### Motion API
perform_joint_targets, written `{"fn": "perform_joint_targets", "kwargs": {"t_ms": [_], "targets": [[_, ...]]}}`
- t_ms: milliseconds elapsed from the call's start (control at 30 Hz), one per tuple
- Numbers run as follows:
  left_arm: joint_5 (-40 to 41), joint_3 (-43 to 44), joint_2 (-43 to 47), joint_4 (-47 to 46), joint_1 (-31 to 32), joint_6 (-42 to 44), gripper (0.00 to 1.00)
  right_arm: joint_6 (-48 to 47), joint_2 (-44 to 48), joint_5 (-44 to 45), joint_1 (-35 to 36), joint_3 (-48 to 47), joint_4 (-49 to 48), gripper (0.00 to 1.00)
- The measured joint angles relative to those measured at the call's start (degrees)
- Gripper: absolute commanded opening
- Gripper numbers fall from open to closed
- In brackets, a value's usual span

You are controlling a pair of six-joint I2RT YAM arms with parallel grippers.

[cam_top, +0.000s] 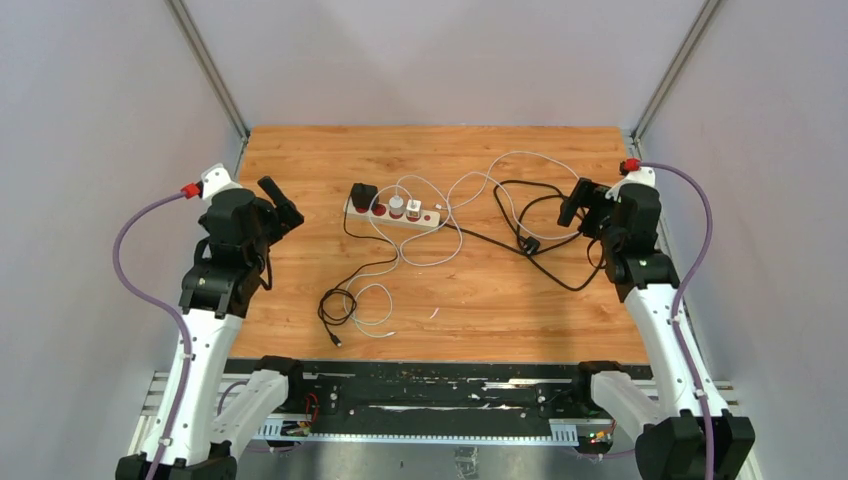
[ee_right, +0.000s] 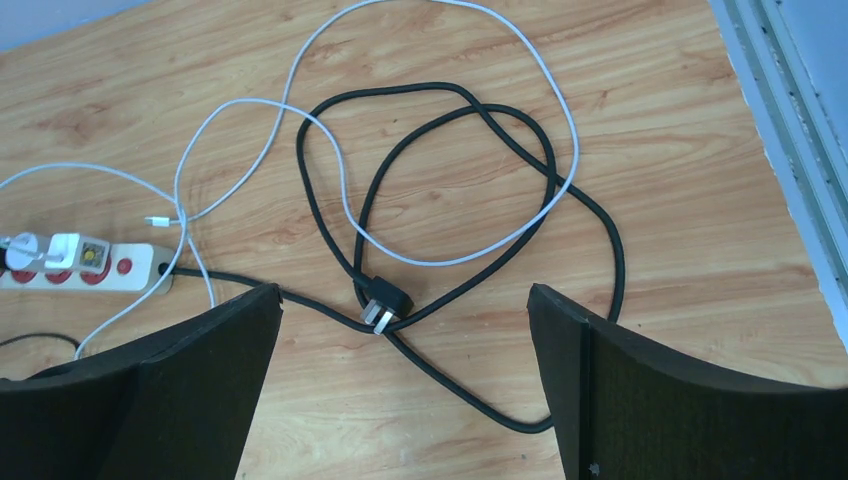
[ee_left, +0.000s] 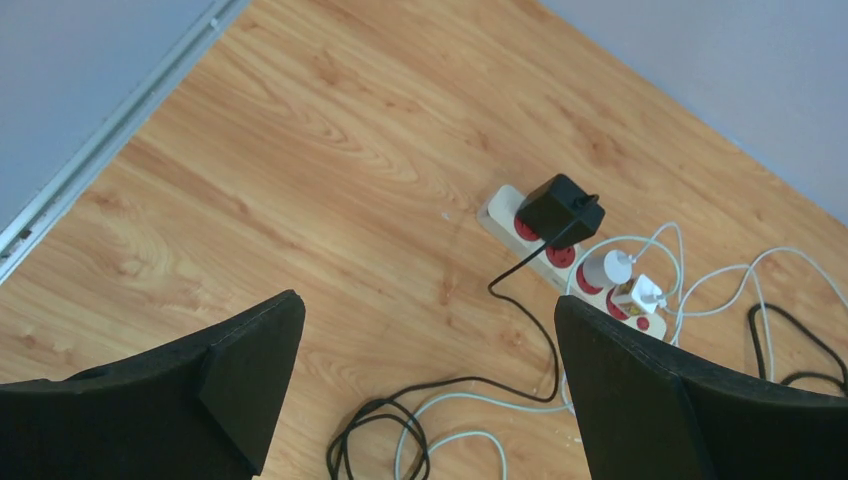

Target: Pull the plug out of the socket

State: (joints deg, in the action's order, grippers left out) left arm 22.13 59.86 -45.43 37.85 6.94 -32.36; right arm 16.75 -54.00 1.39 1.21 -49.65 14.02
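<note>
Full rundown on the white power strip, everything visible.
The power strip is a long white plastic-looking bar lying flat on the wooden table. Four round red outlets in a row: a black adapter fills the left-end one, the next is empty, a round white plug and a blocky white plug fill the rest. Its black cable leaves the right end. The left gripper and right gripper are clear of it.

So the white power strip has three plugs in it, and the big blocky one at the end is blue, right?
No, the blocky plug at the end of the power strip is black, not blue; the left wrist view shows it. The rest holds: three plugs sit in the strip, counting the round white plug and square white plug.
</note>
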Motion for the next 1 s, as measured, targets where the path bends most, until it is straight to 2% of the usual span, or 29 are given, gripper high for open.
{"fn": "perform_joint_targets", "kwargs": {"t_ms": [233, 367, 467, 633, 700, 867, 1000], "targets": [[-3.3, -0.7, -5.8, 0.4, 0.0, 0.0, 1.0, -4.9, 3.1, -12.0, 0.0, 3.7, -6.1, 1.0], [-7.5, -0.7, -11.5, -1.2, 0.0, 0.0, 1.0, -7.6, -1.0, -22.6, 0.5, 2.4, -8.8, 1.0], [-11.9, -0.6, -16.6, -4.6, 0.0, 0.2, 1.0, -11.4, -7.5, -25.9, 5.0, -0.8, -9.6, 1.0], [-20.8, 3.3, -29.3, -10.4, 0.0, 1.1, 1.0, -20.9, -21.8, -28.6, 21.3, -9.5, -10.0, 1.0], [-23.3, 6.2, -34.7, -12.1, 0.0, 2.1, 1.0, -23.8, -28.1, -30.6, 25.4, -13.7, -10.2, 0.96], [-26.9, 15.6, -48.0, -14.0, 0.0, 4.3, 1.0, -29.1, -43.8, -34.5, 29.6, -25.7, -9.2, 0.92], [-28.6, 19.8, -53.9, -14.3, 0.0, 5.7, 1.0, -32.1, -54.4, -36.3, 30.1, -34.8, -7.9, 0.93]]}}
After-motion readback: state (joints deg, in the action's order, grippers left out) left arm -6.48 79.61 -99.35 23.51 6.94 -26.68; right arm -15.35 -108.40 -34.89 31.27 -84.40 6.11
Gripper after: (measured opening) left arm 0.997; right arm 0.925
